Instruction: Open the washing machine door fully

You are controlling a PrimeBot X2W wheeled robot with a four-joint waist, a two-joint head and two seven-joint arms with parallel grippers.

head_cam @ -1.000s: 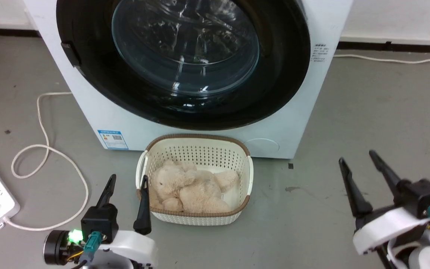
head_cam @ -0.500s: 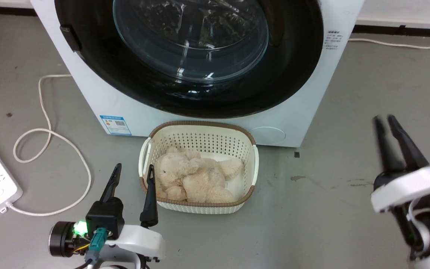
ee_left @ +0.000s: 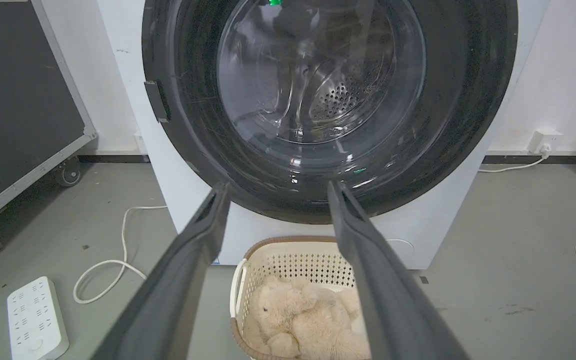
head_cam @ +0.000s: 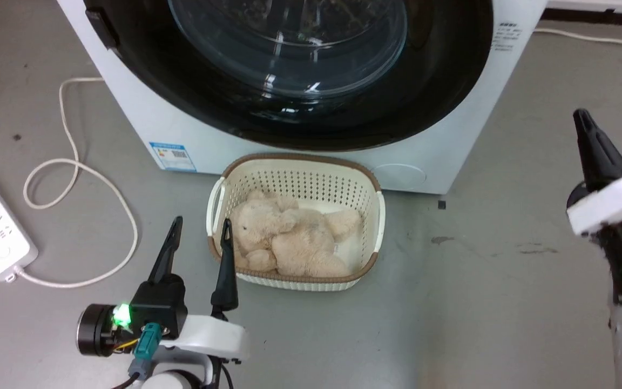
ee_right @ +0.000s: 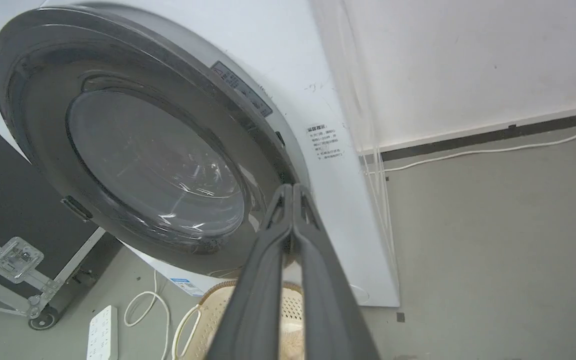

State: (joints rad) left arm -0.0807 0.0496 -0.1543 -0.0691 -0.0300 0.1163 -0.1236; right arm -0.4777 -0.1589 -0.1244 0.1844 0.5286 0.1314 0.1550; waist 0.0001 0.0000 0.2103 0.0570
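The large round glossy black washing machine door (head_cam: 289,59) is seen at 12 o'clock of the head view. It stands slightly off the front of the white box-shaped washing machine (head_cam: 187,132). A gap can be made out at its right rim, so it is judged to be ajar.

The door is already released: it still has to be reached and swung out fully.

The left gripper (head_cam: 202,221) is found at 7 o'clock. Its two dark fingers are spread wide with nothing between them, just beside the cream perforated plastic basket (head_cam: 218,197), in which a beige plush toy (head_cam: 289,240) lies.

The right gripper (head_cam: 582,120), at 3 o'clock, is held with its fingers pressed together on nothing, well apart from the machine. In the right wrist view it is pointed toward the door's rim at about 4 o'clock. The door is touched by neither gripper.
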